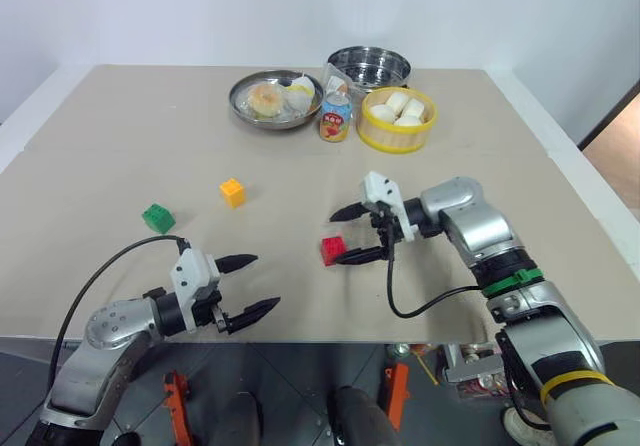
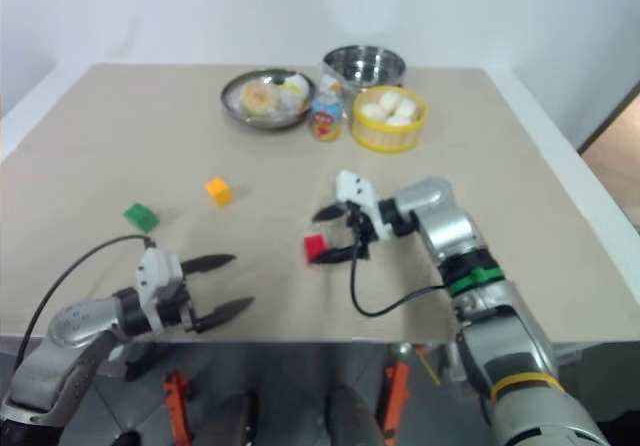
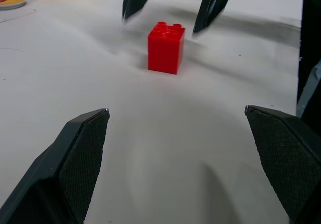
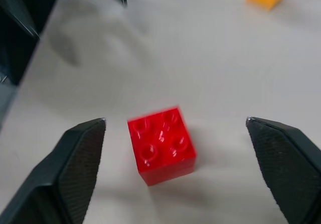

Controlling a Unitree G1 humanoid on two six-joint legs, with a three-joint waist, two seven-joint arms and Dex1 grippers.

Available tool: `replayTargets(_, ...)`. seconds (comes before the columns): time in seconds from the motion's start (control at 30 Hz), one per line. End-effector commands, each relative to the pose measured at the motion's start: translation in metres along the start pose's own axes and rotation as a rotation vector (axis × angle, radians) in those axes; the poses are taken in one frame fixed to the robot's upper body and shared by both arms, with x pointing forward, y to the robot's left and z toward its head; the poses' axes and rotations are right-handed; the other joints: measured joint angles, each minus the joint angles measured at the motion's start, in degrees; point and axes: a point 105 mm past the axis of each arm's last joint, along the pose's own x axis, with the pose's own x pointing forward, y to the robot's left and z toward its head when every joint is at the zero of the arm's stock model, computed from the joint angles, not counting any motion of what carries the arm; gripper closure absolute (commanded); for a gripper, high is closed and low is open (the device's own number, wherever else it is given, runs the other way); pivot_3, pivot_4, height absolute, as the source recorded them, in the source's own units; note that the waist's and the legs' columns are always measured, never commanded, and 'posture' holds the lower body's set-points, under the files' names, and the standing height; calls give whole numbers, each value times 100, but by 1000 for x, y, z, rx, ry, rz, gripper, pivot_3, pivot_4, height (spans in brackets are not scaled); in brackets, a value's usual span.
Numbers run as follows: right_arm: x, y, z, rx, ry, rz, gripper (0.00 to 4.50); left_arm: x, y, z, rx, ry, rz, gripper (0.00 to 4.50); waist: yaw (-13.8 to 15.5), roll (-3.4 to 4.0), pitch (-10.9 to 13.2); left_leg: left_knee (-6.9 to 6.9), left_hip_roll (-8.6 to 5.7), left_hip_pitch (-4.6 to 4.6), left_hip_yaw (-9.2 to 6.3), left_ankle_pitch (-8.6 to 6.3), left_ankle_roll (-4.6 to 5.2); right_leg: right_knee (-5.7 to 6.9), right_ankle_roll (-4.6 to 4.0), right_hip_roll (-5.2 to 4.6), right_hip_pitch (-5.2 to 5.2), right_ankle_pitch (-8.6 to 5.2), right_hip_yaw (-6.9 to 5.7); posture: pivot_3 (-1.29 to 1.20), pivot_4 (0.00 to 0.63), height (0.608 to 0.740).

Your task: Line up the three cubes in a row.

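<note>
- Right tool (image 1: pixel 350 234): fingers apart, straddling red cube (image 1: pixel 333 250), not clamping.
- Red cube: resting on surface (image 1: pixel 120 156).
- Left tool (image 1: pixel 250 286): fingers apart, holding nothing.
- Yellow-orange cube (image 1: pixel 232 192), green cube (image 1: pixel 158 217): well apart, farther left.

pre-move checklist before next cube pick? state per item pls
1. Right gripper open and clear of the red cube: ok, cube stands free on the table.
2. Red cube upright, studs up: ok.
3. Left gripper open, holding nothing: ok.
4. Three cubes in a row: not ok; green cube, yellow-orange cube and red cube lie apart, not in line.
5. Free path from the left gripper to the green cube: ok.
6. Bowls and bottle far from the cubes: ok.
</note>
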Motion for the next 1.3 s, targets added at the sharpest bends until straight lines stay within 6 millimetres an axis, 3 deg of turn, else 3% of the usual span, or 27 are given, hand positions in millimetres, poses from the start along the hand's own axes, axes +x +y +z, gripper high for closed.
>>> replayTargets(0.03,-7,5,41,-18,-170,-53,31,-8,22,16,20,-61,148,0,-3,0,0,0,1,0,0,0,0,2,0,1,-1,0,1,0,150,740)
replayTargets(0.2,-1,11,68,-37,-334,-199,31,-20,53,20,41,-90,425,0,0,0,0,3,2,0,-5,0,0,4,2,6,0,3,1,0,150,740)
replayTargets(0.37,4,16,65,-31,-381,-331,31,-41,61,28,96,-108,624,0,9,-3,-2,4,1,-3,-3,-3,-5,2,11,3,1,3,5,0,150,740)
replayTargets(0.5,6,14,61,-26,-381,-411,31,-74,87,26,69,-65,717,0,13,-3,-1,4,1,-6,-3,-3,-6,3,2,6,-7,7,5,0,150,740)
replayTargets(0.67,11,16,63,-7,-389,-400,31,-96,110,22,26,-10,677,0,0,-2,-1,5,9,-1,-3,2,-8,4,-36,17,-10,1,6,0,150,740)
replayTargets(0.77,18,32,62,-32,-389,-313,31,-100,123,20,23,23,650,0,4,-4,-3,4,8,-4,7,3,-9,3,-31,14,-11,-2,13,0,150,740)
replayTargets(0.97,28,50,50,-99,-330,-254,31,-99,142,15,20,50,620,0,12,-9,-5,1,10,-23,5,-1,-13,3,-3,14,-27,5,8,0,150,740)
replayTargets(1.3,27,48,44,-95,-329,-295,31,-92,160,5,7,82,575,0,14,-10,-5,1,12,-32,4,0,-13,6,0,16,-38,11,5,0,150,740)
